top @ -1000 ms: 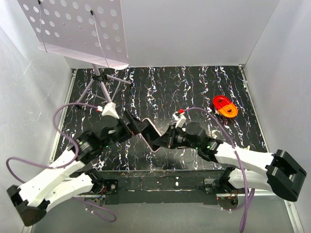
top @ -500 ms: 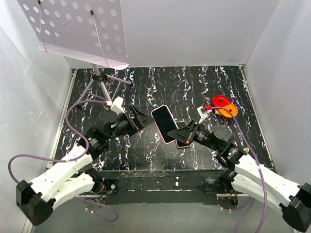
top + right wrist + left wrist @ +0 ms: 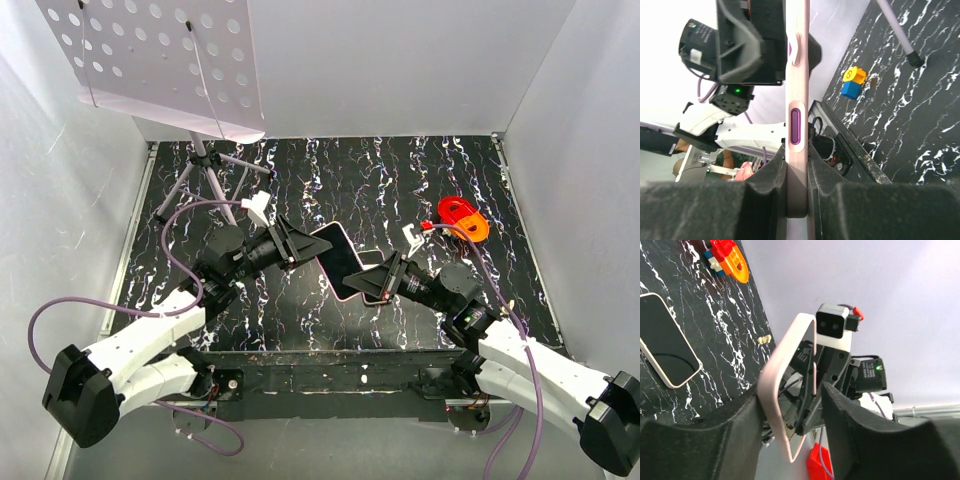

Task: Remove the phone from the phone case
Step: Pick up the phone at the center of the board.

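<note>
Top view: a pink-rimmed, dark-faced phone case (image 3: pixel 338 260) hangs flat above the black marbled counter (image 3: pixel 420 180), its long axis running from one arm to the other. The right fingers (image 3: pixel 388 272) grip one end and the left fingers (image 3: pixel 292 242) flank the other. A red-and-orange plastic toy (image 3: pixel 462 218) sits well beyond the case's right-arm end and a lilac-legged tripod (image 3: pixel 200 157) beyond its left-arm end, neither in the way

Left wrist: the left fingers stand half spread around the case's short edge, one pad touching, the other apart. Below the case, toward its right-arm end, a black-screened, cream-edged phone (image 3: pixel 667 347) lies flat on the counter, separate from the phone still in the case and nearer the right arm

Right wrist: the right fingers pinch the case edge-on across its faces
</note>
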Controlling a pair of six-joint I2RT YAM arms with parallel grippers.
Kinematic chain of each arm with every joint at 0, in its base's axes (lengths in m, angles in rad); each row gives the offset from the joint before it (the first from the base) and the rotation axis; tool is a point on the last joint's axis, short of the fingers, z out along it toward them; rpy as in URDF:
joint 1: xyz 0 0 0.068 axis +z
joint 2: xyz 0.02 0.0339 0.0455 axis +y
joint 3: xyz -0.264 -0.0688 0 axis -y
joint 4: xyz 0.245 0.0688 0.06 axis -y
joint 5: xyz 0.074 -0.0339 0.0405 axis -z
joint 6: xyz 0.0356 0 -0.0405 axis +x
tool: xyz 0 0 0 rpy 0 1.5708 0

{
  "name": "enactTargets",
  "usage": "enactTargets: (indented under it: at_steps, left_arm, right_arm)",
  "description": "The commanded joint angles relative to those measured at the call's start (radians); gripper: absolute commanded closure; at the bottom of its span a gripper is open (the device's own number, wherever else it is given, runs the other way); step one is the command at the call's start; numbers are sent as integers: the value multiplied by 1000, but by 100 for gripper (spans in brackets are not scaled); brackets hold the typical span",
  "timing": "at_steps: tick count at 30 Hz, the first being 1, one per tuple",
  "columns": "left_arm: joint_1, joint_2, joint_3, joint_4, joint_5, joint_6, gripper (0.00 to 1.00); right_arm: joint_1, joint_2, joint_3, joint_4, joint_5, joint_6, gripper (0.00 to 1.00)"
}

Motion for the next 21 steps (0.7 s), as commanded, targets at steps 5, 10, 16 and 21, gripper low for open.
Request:
enactTargets:
  at_steps: [5,10,16,21]
  left_arm:
    - [-1,67,59,79,106,33,82]
    - [15,135,209,-68,292,204,100]
    - [18,221,354,-304,618,430,100]
    - [19,209,372,-334,742,471,100]
  right_arm:
    - [0,9,23,170,-91,40,99]
    - [-10,8,266,-467,-144,-301,75]
    - [-52,33,484,-860,-261,-590,27]
    - [-82,118,592,-871,-482,-638,30]
